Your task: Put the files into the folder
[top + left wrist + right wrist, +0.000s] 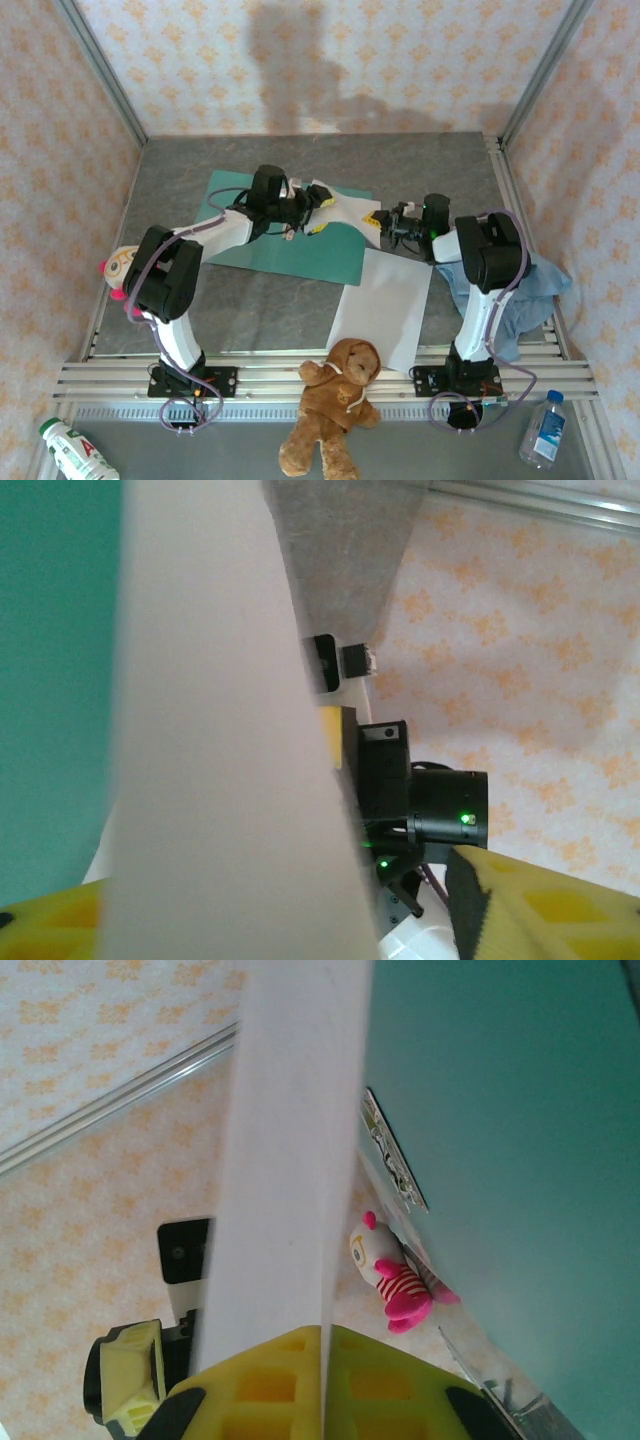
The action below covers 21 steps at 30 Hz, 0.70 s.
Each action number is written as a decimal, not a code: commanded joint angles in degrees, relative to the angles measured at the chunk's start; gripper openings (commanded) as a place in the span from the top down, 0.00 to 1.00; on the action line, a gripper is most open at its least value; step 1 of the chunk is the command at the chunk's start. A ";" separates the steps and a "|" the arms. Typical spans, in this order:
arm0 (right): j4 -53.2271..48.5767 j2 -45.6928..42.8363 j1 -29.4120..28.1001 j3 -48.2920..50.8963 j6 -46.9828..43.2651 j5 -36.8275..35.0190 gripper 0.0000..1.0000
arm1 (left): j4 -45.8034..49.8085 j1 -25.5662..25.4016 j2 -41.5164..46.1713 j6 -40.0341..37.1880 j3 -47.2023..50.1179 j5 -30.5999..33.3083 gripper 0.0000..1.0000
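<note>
The right gripper (322, 1345) is pinching the sheet (290, 1140), the left gripper (318, 210) standing open. Success is hinging on laying it squarely on the folder (290, 255).

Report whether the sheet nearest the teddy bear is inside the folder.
Out: the sheet lies flat on the table, beside the folder.

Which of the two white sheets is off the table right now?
The raised sheet over the folder, pinched by the right gripper; the other sheet lies flat on the table by the teddy bear.
</note>
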<state>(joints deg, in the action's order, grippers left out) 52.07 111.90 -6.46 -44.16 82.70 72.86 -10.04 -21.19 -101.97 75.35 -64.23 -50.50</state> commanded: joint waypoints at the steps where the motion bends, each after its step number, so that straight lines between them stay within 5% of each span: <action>1: -13.42 -7.01 -0.13 -4.20 -9.44 -0.26 1.00 | 11.18 1.66 5.25 -8.62 -1.07 1.93 0.23; 6: -62.96 -14.52 -0.39 -19.50 -41.85 -6.99 1.00 | 33.85 4.31 10.68 -23.50 -5.62 10.87 0.12; 11: -80.17 -14.26 -0.97 -31.60 -50.91 -10.60 1.00 | 44.92 9.00 13.69 -32.69 -6.62 21.65 0.10; 15: -90.64 -10.41 -3.73 -43.78 -56.75 -14.23 1.00 | 45.02 12.01 12.48 -37.48 -3.91 28.93 0.08; 21: -105.10 -0.06 -9.62 -68.76 -62.01 -19.36 1.00 | 43.41 12.80 7.34 -38.97 -0.69 30.23 0.14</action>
<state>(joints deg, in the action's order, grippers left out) -40.77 108.40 -13.50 -103.33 26.65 57.76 30.65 -8.25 -92.92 39.75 -67.02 -23.90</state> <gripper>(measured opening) 0.049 0.865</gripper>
